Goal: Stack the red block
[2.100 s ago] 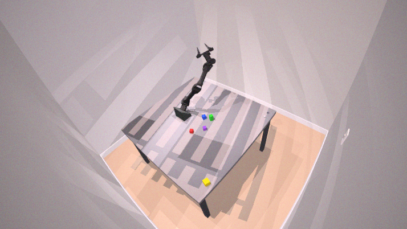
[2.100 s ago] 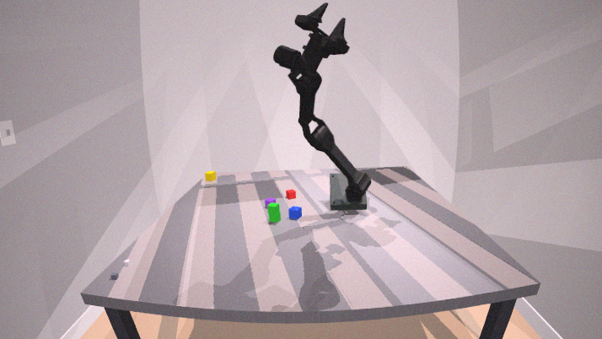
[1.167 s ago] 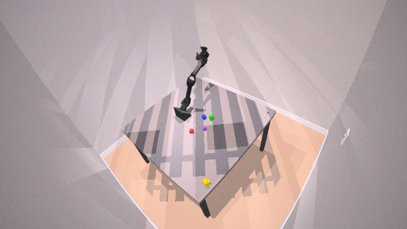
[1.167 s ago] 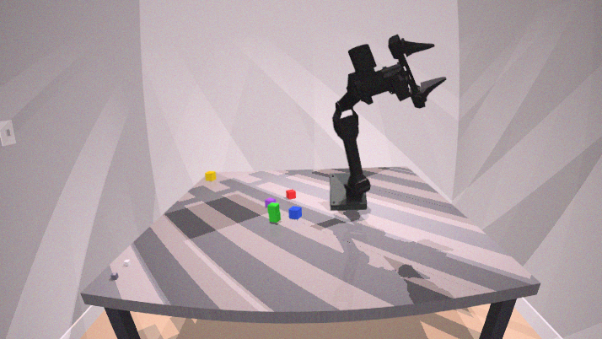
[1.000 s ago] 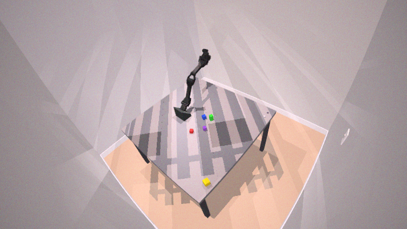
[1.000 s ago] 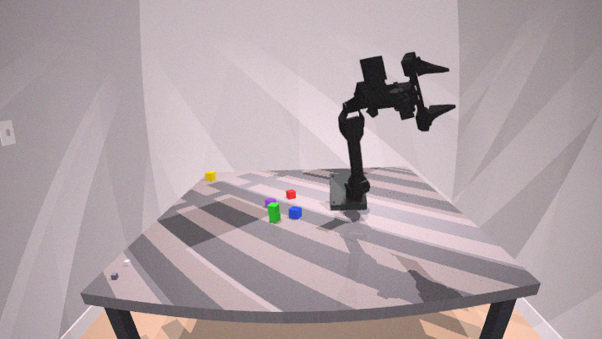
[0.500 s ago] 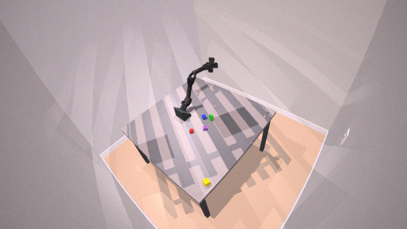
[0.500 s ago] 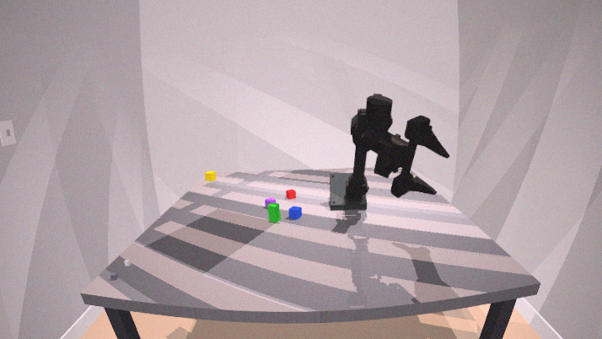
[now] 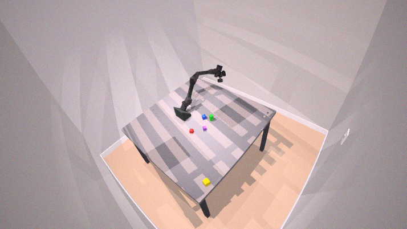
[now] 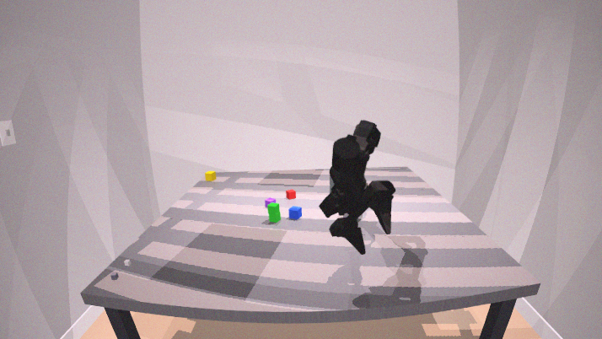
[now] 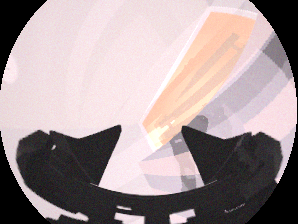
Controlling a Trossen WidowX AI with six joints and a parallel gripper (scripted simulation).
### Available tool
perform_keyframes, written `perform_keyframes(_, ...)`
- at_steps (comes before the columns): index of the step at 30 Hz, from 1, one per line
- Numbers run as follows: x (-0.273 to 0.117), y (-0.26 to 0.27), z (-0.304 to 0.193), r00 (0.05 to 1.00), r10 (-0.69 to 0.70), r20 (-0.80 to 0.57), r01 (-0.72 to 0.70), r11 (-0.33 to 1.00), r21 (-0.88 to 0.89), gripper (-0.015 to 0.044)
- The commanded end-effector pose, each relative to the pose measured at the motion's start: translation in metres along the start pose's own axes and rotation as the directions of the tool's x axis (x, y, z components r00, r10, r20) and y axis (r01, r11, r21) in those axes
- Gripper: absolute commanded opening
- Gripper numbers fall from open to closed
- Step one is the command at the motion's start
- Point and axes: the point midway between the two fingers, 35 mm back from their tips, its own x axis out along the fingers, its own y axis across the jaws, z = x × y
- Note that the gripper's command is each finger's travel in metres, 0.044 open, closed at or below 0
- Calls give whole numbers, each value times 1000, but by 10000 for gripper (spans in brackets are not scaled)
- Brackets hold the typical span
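My gripper jaws wide apart, empty, high nr table's far edge. Red block mid-table looks small, rigid, light; I'd pinch opposite flat sides, then set gently on green tower.

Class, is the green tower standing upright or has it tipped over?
Upright: the green tower stands taller than wide on the table, untouched, the open gripper well away.
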Motion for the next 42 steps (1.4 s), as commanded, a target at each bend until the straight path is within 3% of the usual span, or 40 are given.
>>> perform_keyframes(1, 2, -52, 23, 991, -123, 42, 125, 992, -34, 440)
perform_keyframes(11, -36, -186, 82, 895, -426, 133, 440, 891, -112, 440)
perform_keyframes(23, -142, -324, 121, 701, -695, 161, 713, 686, -147, 440)
perform_keyframes(38, -311, -448, 97, 477, -878, 45, 875, 469, -122, 440)
perform_keyframes(42, -336, -460, 85, 454, -891, 21, 887, 450, -103, 440)
